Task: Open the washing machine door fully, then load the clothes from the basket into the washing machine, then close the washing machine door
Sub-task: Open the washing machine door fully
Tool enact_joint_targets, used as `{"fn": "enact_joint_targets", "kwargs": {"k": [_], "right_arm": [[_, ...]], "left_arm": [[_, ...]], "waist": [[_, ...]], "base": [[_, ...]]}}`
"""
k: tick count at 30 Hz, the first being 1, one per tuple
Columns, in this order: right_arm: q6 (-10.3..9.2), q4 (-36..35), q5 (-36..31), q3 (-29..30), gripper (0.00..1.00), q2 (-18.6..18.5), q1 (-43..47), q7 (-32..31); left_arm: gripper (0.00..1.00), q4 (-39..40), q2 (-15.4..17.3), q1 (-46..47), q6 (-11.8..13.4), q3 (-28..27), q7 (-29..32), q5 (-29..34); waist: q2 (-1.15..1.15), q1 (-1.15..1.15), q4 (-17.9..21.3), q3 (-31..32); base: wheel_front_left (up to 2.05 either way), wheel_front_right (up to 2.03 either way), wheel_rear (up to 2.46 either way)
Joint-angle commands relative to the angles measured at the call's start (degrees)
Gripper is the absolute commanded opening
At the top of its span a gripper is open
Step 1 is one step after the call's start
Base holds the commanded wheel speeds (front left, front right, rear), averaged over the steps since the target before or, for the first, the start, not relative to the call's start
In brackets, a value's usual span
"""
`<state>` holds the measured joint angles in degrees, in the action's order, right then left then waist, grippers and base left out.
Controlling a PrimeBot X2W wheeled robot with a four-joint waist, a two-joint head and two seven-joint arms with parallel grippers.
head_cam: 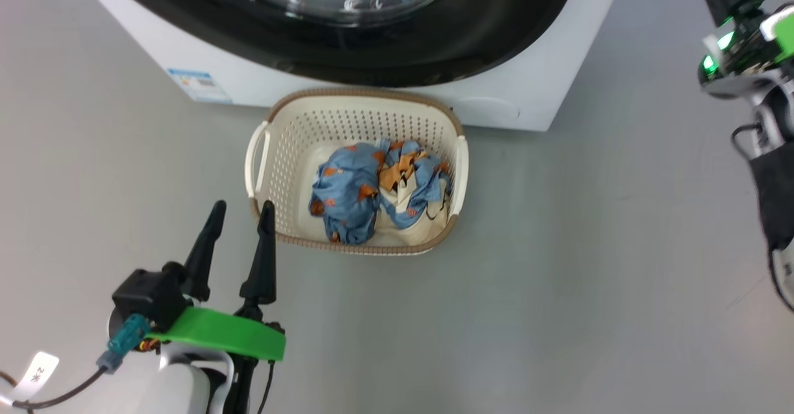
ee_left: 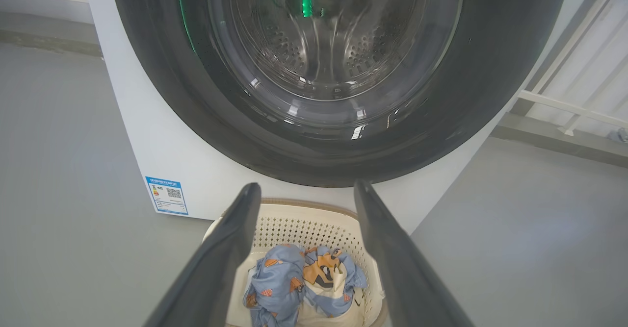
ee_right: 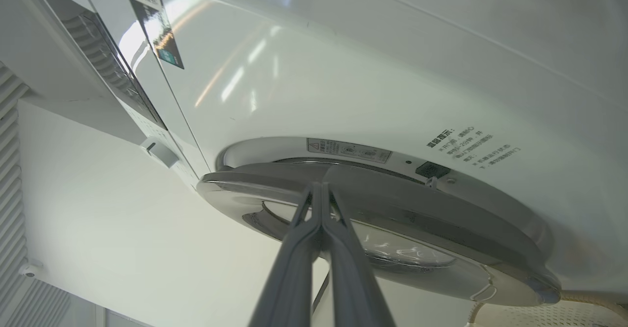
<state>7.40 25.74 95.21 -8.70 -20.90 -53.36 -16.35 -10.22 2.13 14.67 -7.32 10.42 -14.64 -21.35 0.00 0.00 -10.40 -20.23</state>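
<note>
Black gloss on the door rim is the likely trouble: the right gripper, fingers pinched together on nothing, has its tips at the rim's edge where it meets the washer front. So thin a point may skid off the slick curve, or wedge in the seam without freeing the latch. The door looks shut or barely ajar. Which side it hinges on I cannot tell, so its swing might catch the other arm. The left gripper, spread wide and empty, hangs over the floor just beside the near left corner of the basket. The clothes lie bundled inside, ahead and to its right, with the basket close against the washer below the door
</note>
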Motion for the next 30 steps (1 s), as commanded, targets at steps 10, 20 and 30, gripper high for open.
{"fn": "enact_joint_targets", "kwargs": {"k": [10, 20, 30], "right_arm": [[0.09, 7.4, 4.2, 0.8, 0.0, -0.5, -10.8, -13.1], [0.09, 12.6, 2.6, -0.6, 0.0, 0.5, -19.0, -18.4], [0.09, 13.9, 1.0, -1.3, 0.0, 1.3, -21.1, -20.6]], "left_arm": [[1.0, 3.2, 0.8, 4.6, 0.2, -0.3, -0.4, -1.9], [1.0, 4.5, 0.8, 6.2, 0.3, 0.1, -0.4, -3.8], [1.0, 4.7, 0.8, 6.8, 0.5, 0.6, -0.4, -4.7]], "waist": [[0.0, 0.0, -3.2, -7.1], [0.0, 0.0, -4.5, -11.4], [0.0, 0.0, -5.0, -12.7]], "base": [[0.0, 0.0, 0.0], [0.0, 0.0, 0.0], [0.0, 0.0, 0.0]]}}
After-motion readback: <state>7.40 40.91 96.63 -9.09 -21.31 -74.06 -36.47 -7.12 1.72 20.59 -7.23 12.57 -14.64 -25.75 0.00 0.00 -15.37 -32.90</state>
